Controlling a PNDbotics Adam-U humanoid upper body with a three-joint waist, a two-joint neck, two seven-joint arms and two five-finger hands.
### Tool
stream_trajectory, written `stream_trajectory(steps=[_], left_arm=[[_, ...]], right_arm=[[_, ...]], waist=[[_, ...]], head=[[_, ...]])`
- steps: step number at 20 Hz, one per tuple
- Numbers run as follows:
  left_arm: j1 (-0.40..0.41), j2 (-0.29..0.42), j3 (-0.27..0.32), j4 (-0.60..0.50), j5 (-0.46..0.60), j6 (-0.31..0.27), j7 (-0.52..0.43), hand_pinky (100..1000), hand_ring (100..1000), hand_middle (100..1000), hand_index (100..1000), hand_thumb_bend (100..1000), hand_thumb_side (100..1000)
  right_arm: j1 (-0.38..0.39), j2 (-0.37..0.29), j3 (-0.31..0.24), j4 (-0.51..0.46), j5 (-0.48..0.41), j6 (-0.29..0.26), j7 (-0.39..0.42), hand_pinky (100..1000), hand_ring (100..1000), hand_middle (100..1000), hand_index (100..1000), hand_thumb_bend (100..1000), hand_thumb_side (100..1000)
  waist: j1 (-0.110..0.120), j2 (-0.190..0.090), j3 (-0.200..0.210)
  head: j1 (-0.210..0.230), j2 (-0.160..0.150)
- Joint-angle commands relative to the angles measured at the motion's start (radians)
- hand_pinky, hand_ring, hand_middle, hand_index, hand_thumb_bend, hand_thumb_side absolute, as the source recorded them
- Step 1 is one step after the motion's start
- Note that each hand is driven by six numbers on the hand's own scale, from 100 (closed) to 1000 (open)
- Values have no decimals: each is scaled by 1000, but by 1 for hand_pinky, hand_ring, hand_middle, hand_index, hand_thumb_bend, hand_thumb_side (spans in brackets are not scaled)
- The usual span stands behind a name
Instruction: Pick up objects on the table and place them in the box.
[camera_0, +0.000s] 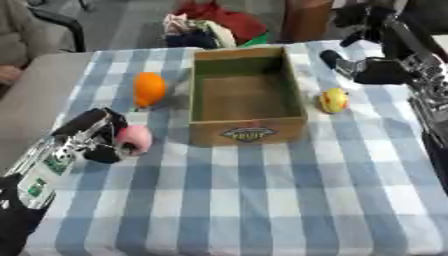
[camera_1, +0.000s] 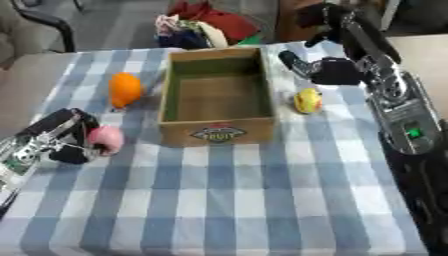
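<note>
1. Cloth (camera_0: 262, 200) with blue and white squares covers the table I am working on.
2. I see a cardboard box (camera_1: 216, 131) in the middle, open at the top, with a diamond-shaped label on its front wall. I see nothing inside it.
3. My left hand (camera_0: 98, 137) is low on the left side of the table. Its fingers are curled around a pink ball (camera_0: 135, 138), which sits just above the cloth, well to the left of the box.
4. An orange fruit (camera_0: 150, 88) lies on the cloth to the left of the box, near its left wall but not touching it. It is farther back than the pink ball.
5. A yellow and red fruit, maybe an apple (camera_1: 307, 100), lies on the cloth just right of the box.
6. My right hand (camera_1: 328, 70) is up near the far right corner of the table, behind the apple and apart from it. It holds nothing that I can see. Its fingers are mostly open.
</note>
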Motion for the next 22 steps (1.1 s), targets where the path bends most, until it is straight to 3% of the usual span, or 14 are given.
stream_trajectory(steps=[1,5,10,19,20,22], left_arm=[[-36,11,46,-26,14,35,113,578,377,370,480,153,100],[-93,1,66,-36,42,67,197,581,376,368,480,155,100],[-199,-17,38,-5,59,60,195,585,384,374,485,168,100],[-438,-95,-104,174,28,-72,51,599,447,438,540,202,100],[-454,-102,-114,195,18,-88,39,600,453,445,545,203,100],[-475,-117,-133,238,-3,-118,5,613,491,494,589,211,100]], right_arm=[[-12,-6,-4,-19,2,0,4,631,804,699,812,426,217],[-10,-4,-1,-17,2,-1,10,632,804,682,811,426,216],[-10,1,11,-11,3,-4,30,634,802,658,796,422,218],[-9,17,54,26,19,-19,99,638,804,650,789,422,218],[-8,19,57,30,21,-22,107,640,805,649,790,460,194],[-8,21,63,37,25,-26,120,641,805,651,791,419,218]], waist=[[-3,-16,1],[-3,-18,1],[-4,-19,-7],[7,-26,-45],[8,-27,-48],[11,-29,-55]], head=[[2,5],[3,5],[11,5],[37,5],[38,5],[42,5]])
